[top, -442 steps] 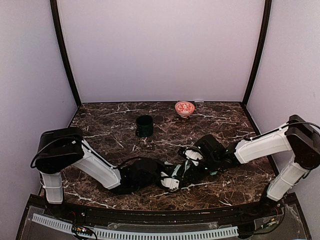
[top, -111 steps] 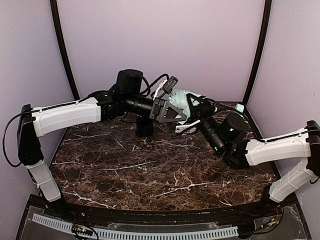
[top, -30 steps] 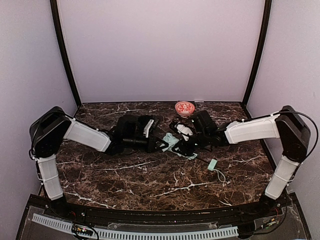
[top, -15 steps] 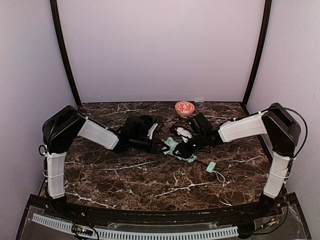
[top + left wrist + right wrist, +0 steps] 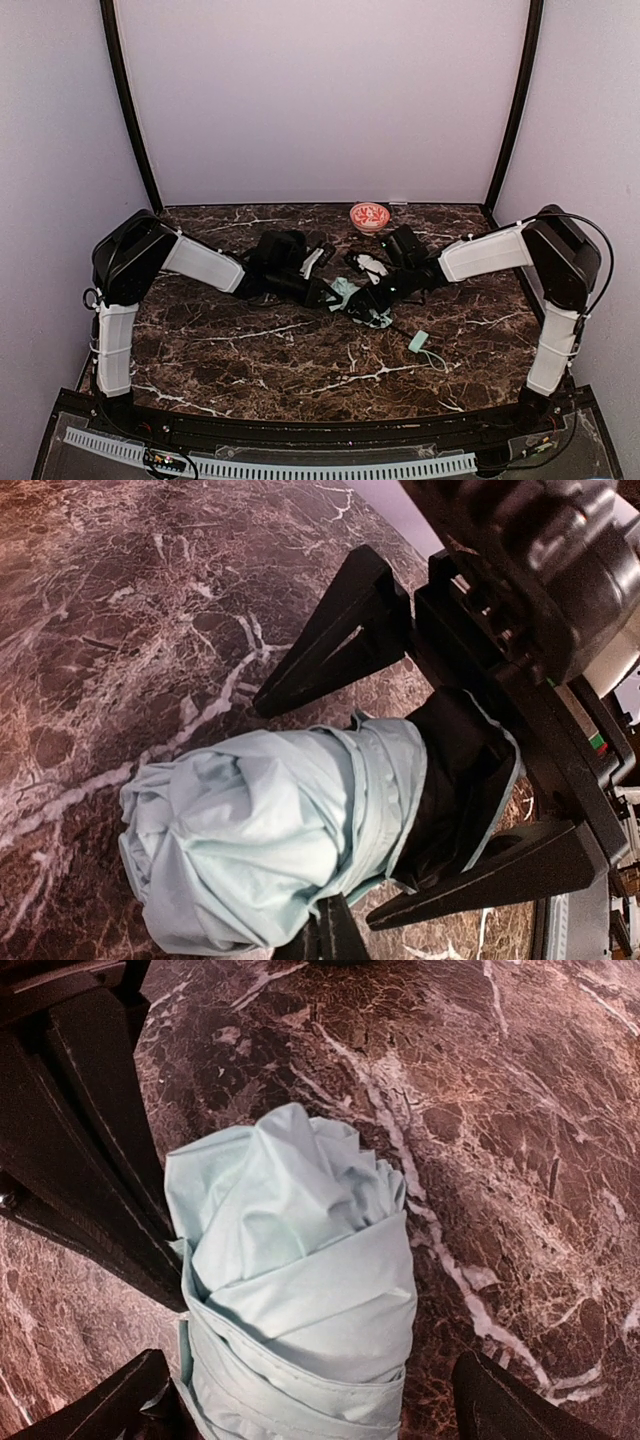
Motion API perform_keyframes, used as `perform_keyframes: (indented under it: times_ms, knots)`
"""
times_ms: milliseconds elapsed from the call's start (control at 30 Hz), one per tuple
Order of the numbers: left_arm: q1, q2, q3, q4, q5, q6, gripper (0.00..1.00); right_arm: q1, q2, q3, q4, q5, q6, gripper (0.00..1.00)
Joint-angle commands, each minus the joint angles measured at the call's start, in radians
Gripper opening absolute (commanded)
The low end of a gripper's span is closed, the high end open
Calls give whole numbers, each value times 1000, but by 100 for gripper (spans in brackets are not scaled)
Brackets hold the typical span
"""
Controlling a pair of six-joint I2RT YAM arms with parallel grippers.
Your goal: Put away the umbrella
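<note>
The umbrella (image 5: pixel 352 297) lies near the middle of the marble table as a rolled mint-green bundle with black lining. Its thin black shaft runs to the small mint handle (image 5: pixel 418 341) and strap at the front right. My left gripper (image 5: pixel 326 292) comes in from the left. In the left wrist view its fingers (image 5: pixel 330 925) are pressed together at the edge of the fabric (image 5: pixel 260 850). My right gripper (image 5: pixel 370 298) comes in from the right, open. Its two fingers straddle the bundle (image 5: pixel 300 1260) in the right wrist view, with the gripper (image 5: pixel 305 1365) around the near end.
A small red bowl (image 5: pixel 369 215) stands at the back of the table (image 5: pixel 250 350). The left arm's wrist covers the spot left of the umbrella. Lilac walls close in the back and both sides.
The left gripper has edged right against the bundle. The handle has slid a little toward the front left. The right gripper stays open around the umbrella.
</note>
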Motion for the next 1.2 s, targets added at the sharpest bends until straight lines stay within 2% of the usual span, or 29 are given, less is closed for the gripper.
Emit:
perform_keyframes:
  times_ms: [0,333,533,700,800,867,1000,1100,1133,1167]
  knots:
    - [-4,18,10,-88,-33,49,0,-7,-58,13,-37,7,-59,100]
    - [-4,17,18,-95,-36,50,0,91,-197,-17,-183,205,-217,100]
    - [-4,17,23,-97,-32,46,0,115,-106,19,-225,334,-244,100]
    - [-4,7,21,-104,-35,51,0,115,-60,24,-209,350,-286,96]
    - [-4,2,19,-105,-35,52,0,118,-44,23,-188,327,-304,85]
    - [-3,-2,18,-103,-29,51,0,117,-50,3,-158,299,-311,73]
    - [-4,-34,16,-104,-5,44,0,113,-68,-23,-115,245,-302,30]
    - [-4,-94,17,-115,29,32,0,89,-77,-29,-103,187,-260,5]
    - [-4,-118,17,-120,39,23,0,72,-79,-30,-100,161,-237,0]
    - [-5,-142,18,-129,48,17,0,56,-78,-29,-97,134,-212,0]
